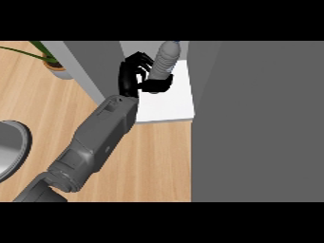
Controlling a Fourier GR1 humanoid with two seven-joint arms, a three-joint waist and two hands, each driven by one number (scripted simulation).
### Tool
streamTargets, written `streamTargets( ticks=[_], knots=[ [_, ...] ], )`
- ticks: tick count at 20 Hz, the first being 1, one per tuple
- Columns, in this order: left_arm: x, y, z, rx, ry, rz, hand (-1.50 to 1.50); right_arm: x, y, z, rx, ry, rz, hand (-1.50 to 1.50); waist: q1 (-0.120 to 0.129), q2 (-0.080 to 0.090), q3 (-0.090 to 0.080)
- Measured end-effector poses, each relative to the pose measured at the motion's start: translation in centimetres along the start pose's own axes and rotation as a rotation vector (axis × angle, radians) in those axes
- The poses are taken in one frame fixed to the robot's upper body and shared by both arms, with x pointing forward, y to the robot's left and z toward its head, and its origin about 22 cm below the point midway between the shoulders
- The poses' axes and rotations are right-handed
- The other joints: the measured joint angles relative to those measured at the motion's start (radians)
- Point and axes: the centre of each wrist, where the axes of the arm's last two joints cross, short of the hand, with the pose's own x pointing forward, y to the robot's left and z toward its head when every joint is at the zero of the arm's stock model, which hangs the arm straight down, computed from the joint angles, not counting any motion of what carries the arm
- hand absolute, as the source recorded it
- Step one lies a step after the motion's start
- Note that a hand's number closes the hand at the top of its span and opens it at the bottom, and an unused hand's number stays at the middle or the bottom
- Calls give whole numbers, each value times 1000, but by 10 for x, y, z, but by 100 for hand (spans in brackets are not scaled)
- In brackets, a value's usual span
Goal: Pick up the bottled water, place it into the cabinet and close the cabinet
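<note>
Left hand curled round the water bottle, bottle upright above the white cabinet shelf. Best lower straight, set base flat well inside the edge, then release before touching grey door.

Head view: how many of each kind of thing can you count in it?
Bottled water: 1
Hand, curled round the bottled water: 1
Potted plant: 1
Silvery bowl: 1
Cabinet, open: 1
Total: 5
</note>
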Motion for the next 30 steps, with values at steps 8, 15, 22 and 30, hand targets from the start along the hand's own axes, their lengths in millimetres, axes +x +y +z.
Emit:
streamTargets(
  ticks=[8, 15, 22, 30],
  knots=[
    [-5, 14, -11, 84, -37, -83, -150, -4, -1, 4, 15, -15, -23, -150, -21, 5, 0],
    [1, 23, -21, 122, -95, -179, -150, -5, -3, 6, 39, -21, -34, -150, -32, 11, -1],
    [18, 15, -27, 53, -147, -107, -150, -6, -2, 8, 56, -16, -52, -150, -29, 10, -1],
    [43, -2, -27, -62, -258, 108, -150, -6, 0, 8, 61, -6, -74, -150, -2, -1, -1]
  ],
)
